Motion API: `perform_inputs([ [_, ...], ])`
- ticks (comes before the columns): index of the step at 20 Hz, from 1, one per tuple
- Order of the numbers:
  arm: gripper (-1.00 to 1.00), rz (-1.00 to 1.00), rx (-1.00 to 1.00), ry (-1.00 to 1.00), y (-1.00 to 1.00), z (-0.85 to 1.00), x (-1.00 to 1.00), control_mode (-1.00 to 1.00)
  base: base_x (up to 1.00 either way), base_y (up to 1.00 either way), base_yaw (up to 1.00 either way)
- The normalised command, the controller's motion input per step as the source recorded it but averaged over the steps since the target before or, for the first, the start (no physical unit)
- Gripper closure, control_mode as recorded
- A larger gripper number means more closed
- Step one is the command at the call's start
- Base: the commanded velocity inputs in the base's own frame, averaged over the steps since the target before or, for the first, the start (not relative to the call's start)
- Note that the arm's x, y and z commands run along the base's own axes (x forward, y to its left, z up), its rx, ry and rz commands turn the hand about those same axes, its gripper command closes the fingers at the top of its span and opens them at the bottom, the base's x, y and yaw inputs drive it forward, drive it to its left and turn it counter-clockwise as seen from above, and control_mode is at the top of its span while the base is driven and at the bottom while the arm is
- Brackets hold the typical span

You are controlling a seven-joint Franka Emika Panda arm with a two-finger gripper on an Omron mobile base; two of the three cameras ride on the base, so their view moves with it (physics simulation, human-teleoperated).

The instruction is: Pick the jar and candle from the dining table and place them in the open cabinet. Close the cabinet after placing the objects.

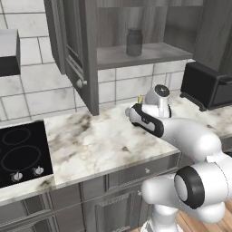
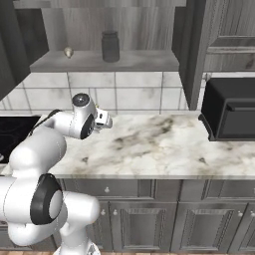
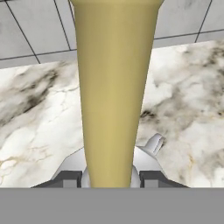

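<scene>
The cabinet [image 1: 86, 54] stands open at upper frame, the jar [image 1: 134, 42] already on its shelf. At centre of the hand view, the gripper [image 3: 111, 178] clasps the candle [image 3: 114, 87] low, at its holder. Judged light, brittle, top-heavy.

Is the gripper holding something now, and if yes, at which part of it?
Yes. The gripper holds the candle, with the fingers closed on either side at its lower end, just above the dish holder.

One jar [image 1: 134, 41], one candle [image 3: 114, 87].
</scene>
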Motion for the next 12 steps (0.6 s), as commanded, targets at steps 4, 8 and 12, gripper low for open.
perform_inputs([
  [4, 1.00, 0.00, 0.00, 0.00, 0.00, 0.00, 0.00, 1.00, 0.20, 0.02, 0.00],
  [8, 1.00, 0.00, 0.00, 0.00, 0.00, 0.00, 0.00, 1.00, 0.25, 0.03, 0.00],
  [12, 1.00, 0.00, -0.02, 0.00, 0.00, 0.00, 0.00, -1.00, 0.10, 0.02, 0.00],
])
